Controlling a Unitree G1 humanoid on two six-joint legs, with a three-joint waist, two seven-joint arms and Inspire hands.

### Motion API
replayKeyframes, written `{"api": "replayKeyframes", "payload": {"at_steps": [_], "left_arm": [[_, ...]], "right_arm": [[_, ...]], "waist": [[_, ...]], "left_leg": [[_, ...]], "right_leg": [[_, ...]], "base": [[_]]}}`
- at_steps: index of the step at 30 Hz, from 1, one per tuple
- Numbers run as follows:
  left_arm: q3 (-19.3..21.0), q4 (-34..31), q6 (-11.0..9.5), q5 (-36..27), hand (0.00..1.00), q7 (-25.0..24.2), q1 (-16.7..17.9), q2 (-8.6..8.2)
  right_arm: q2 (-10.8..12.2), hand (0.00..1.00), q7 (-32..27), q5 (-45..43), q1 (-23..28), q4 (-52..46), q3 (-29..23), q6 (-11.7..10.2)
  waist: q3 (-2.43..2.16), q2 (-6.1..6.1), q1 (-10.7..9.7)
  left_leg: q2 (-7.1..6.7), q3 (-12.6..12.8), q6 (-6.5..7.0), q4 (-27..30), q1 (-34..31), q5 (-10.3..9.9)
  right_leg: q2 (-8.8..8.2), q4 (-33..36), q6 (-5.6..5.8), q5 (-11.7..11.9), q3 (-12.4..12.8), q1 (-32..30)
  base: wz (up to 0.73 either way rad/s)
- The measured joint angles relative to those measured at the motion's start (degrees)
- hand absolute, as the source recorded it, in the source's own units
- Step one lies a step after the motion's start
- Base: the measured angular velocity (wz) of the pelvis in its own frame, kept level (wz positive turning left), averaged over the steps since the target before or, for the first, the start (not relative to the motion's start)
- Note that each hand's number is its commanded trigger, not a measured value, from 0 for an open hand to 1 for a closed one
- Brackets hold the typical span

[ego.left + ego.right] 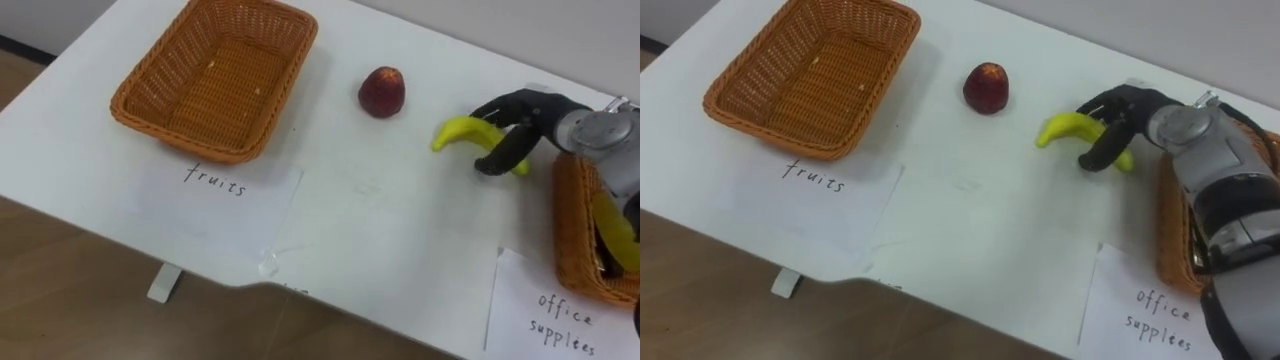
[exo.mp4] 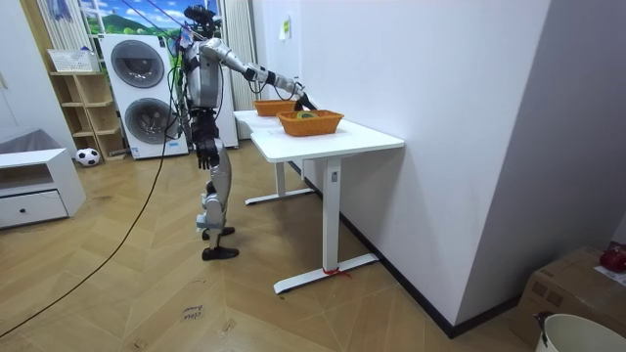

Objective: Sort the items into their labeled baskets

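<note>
1. My right hand [image 1: 522, 112] is out over the white surface [image 1: 380, 225], near its far right part. The fingers are curled over the banana [image 1: 457, 132], with one dark finger crossing in front of its right half.
2. That half of the banana is hidden under the fingers; its whole left half and the right end stick out. It rests on the surface.
3. The apple [image 1: 382, 92] stands free on the surface, left of the banana and apart from it, between the banana and the left basket [image 1: 150, 80].
4. The left basket sits at the far left with bare wicker inside. A paper sheet [image 1: 215, 205] with handwriting lies just in front of it.
5. The right basket [image 1: 575, 235] is cut off by the frame edge and largely covered by my forearm. A yellow object [image 1: 612, 230] shows inside; what it is I cannot make out.
6. A second handwritten sheet [image 1: 545, 315] lies in front of the right basket, cut off at the bottom.
7. Room view: I stand at the end of the surface on the room view's left, right arm stretched over it. My left hand [image 2: 203, 152] hangs by my side, too small to read.
</note>
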Motion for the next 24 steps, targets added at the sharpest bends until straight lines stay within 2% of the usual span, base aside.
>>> {"api": "replayKeyframes", "payload": {"at_steps": [8, 14, 22, 24], "left_arm": [[0.31, -1.03, -0.19, -0.1, 0.0, -0.04, -0.27, 0.51], [0.31, -1.37, -1.36, -0.13, 0.0, -0.49, -0.65, 0.9], [1.26, -1.46, -1.36, -0.06, 0.0, -0.48, 0.08, 0.87], [1.84, -1.46, -1.35, -0.06, 0.0, -0.44, 0.52, 0.86]], "right_arm": [[-0.19, 1.0, 2.86, 1.16, 0.3, -4.64, 0.79, 0.12], [-0.18, 1.0, 6.13, 3.81, 0.92, -9.93, 2.22, -0.08], [-0.18, 1.0, 7.28, 5.7, 0.85, -13.34, 2.08, -0.04], [-0.18, 1.0, 7.28, 5.48, 0.84, -13.36, 1.65, -0.02]], "waist": [[-0.04, 0.01, -0.24], [-0.1, -0.05, -0.25], [-0.66, -0.92, -0.59], [-0.68, -0.96, -1.63]], "left_leg": [[0.16, 0.25, -0.02, -0.02, -0.29, -0.01], [0.11, 0.19, -0.03, -0.02, -0.25, 0.01], [0.08, -0.56, -0.03, -0.08, 1.13, 0.01], [0.0, -1.24, -0.03, -0.08, 1.71, 0.01]], "right_leg": [[0.18, 0.07, -0.14, 0.08, 0.52, -0.49], [0.06, 0.04, -0.13, 0.08, 0.38, -0.42], [-0.42, -0.07, -0.12, 0.07, -0.58, 1.24], [-0.42, -0.1, -0.1, 0.07, -1.21, 2.24]], "base": [[-0.02], [0.0], [0.05], [0.18]]}}
